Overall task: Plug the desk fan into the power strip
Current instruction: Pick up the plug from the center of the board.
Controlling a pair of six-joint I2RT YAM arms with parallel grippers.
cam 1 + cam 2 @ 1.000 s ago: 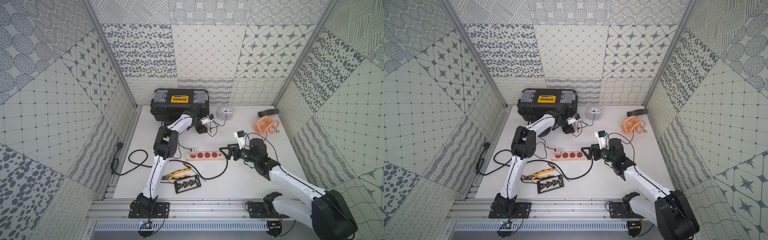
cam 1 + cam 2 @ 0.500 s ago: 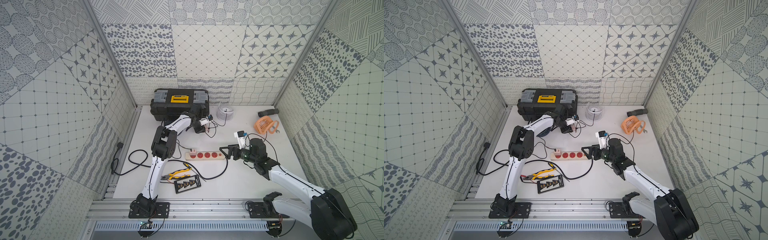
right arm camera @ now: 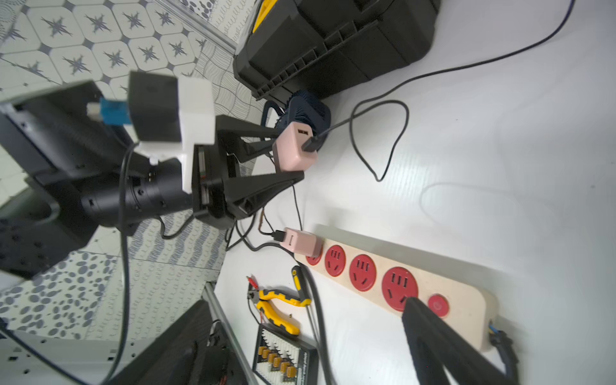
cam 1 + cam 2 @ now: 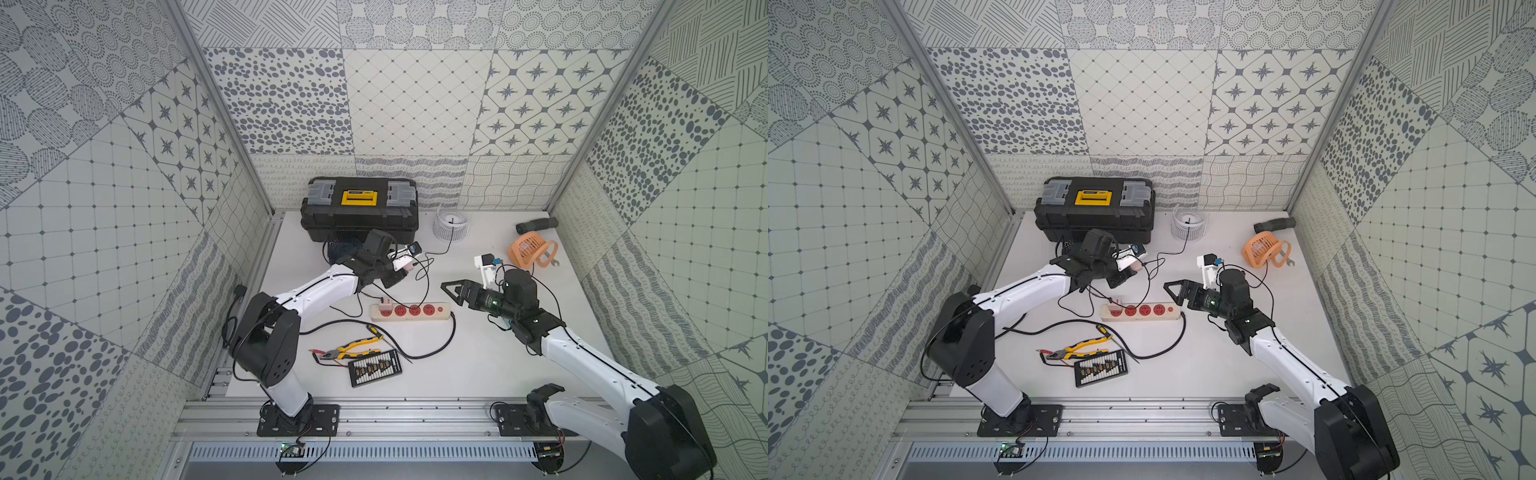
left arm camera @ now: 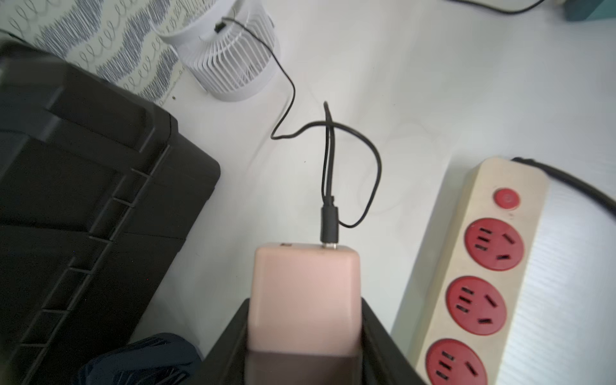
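The cream power strip (image 4: 445,316) with red sockets lies mid-table in both top views (image 4: 1177,316). A pink adapter (image 4: 384,309) sits in its left end socket. My left gripper (image 4: 404,268) hovers behind the strip, shut on a second pink adapter (image 5: 306,293). That adapter's thin black cable (image 5: 328,160) runs to the white desk fan (image 4: 451,224) at the back. My right gripper (image 4: 451,293) stands open and empty just off the strip's right end, with one finger (image 3: 430,333) over the red button end (image 3: 466,306).
A black toolbox (image 4: 359,212) stands at the back, with a dark blue fan (image 4: 336,249) in front of it beside my left arm. An orange fan (image 4: 528,249) and a black cylinder (image 4: 536,224) are back right. Yellow pliers (image 4: 353,347) and a black component tray (image 4: 374,368) lie in front.
My left gripper has closed on the pink adapter and lifted it and carried it toward the strip. The right arm has barely moved.
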